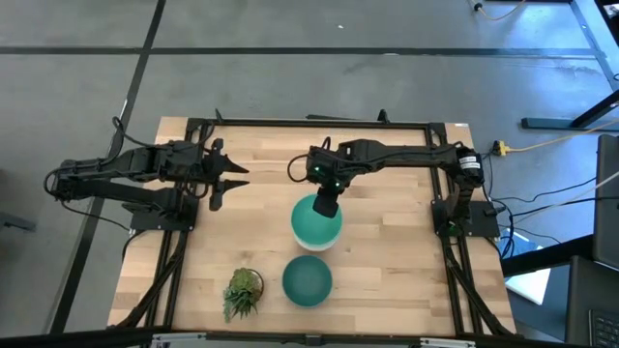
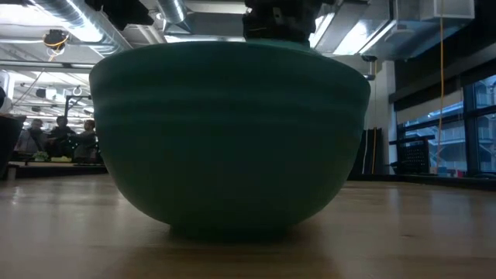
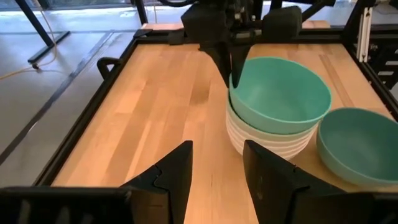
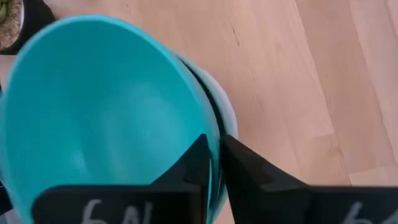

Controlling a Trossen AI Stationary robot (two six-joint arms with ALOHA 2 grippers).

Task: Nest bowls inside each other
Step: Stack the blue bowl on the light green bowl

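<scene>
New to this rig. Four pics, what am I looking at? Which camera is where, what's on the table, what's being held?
Two robot arms work at a wooden table, stacking bowls. One picture looks down from overhead, one looks level from the tabletop, and one comes from each wrist.

On the table: a ridged white bowl with a mint bowl on top, a darker teal bowl on its own, and a small potted plant.

The right claw pinches the mint bowl's rim, one finger inside and one outside. The left claw waits open at the left side, holding nothing.
</scene>
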